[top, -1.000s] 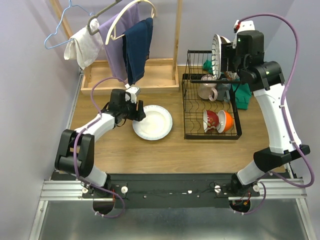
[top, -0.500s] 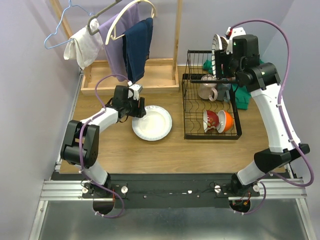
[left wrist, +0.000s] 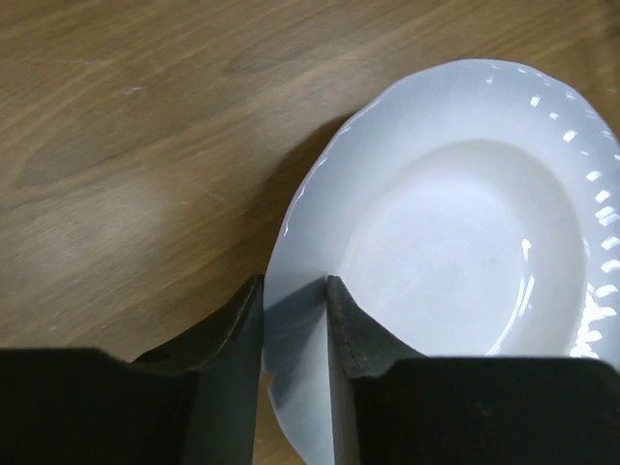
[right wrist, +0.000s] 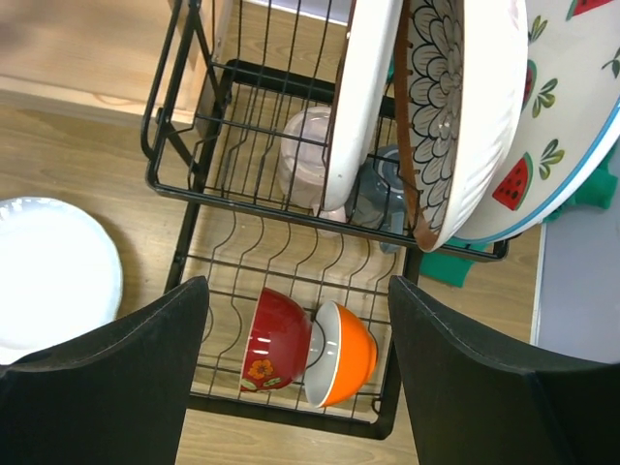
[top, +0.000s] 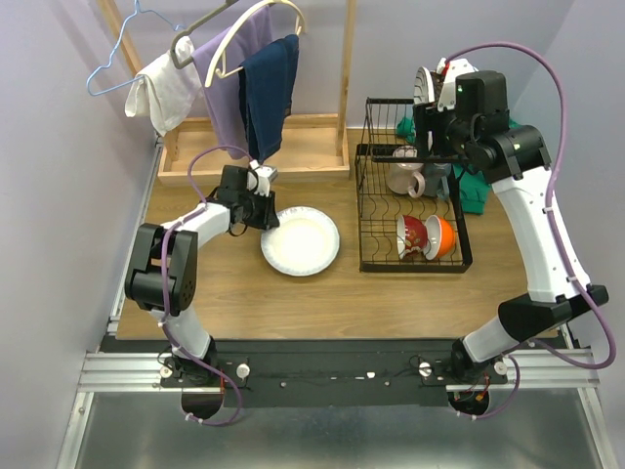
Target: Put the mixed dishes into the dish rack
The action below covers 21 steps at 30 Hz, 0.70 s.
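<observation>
Since a second ago the left gripper (left wrist: 291,289) has narrowed its jaws around the rim of the plain white plate (top: 301,241), left of centre on the table (top: 293,303). One finger lies outside the edge and one over the inner slope; whether they pinch I cannot tell. To the right, the dish rack (top: 415,267) holds the red bowl (right wrist: 276,341) and orange bowl (right wrist: 351,354) low in front, with the pale mug (right wrist: 302,155) behind. At upper right the right gripper (right wrist: 297,291) hangs wide open and empty, close to the upright striped plate (right wrist: 455,107) and fruit plate (right wrist: 572,116).
</observation>
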Each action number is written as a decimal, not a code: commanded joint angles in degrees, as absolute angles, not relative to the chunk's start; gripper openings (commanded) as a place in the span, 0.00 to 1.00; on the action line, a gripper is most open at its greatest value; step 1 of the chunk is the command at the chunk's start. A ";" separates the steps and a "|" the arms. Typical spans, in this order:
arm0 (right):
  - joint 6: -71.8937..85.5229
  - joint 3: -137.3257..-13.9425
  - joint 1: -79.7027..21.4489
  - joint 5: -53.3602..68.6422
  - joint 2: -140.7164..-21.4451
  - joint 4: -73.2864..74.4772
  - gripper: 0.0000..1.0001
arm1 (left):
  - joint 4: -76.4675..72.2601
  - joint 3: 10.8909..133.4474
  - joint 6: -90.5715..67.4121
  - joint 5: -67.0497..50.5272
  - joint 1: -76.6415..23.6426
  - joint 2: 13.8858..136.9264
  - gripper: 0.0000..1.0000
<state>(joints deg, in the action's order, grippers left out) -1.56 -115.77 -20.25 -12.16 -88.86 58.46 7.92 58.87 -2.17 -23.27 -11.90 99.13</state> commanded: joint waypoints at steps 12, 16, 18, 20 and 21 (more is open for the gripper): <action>-11.32 -99.70 -20.21 27.81 -80.34 48.71 0.84 | 21.09 62.58 8.60 -50.97 -10.90 91.07 0.00; -10.81 -89.05 -20.39 40.75 -78.40 38.08 1.00 | 27.22 63.19 15.72 -54.66 -10.90 83.95 0.00; -11.95 -86.58 -20.83 45.52 -78.92 33.52 0.97 | 29.26 63.80 18.45 -55.81 -10.90 79.91 0.00; -14.40 -85.43 -21.79 47.62 -81.03 32.70 0.93 | 30.67 63.90 19.07 -57.04 -10.81 75.79 0.00; -15.37 -85.60 -22.58 48.42 -81.91 33.04 0.92 | 30.93 64.24 19.16 -57.48 -10.90 74.46 0.00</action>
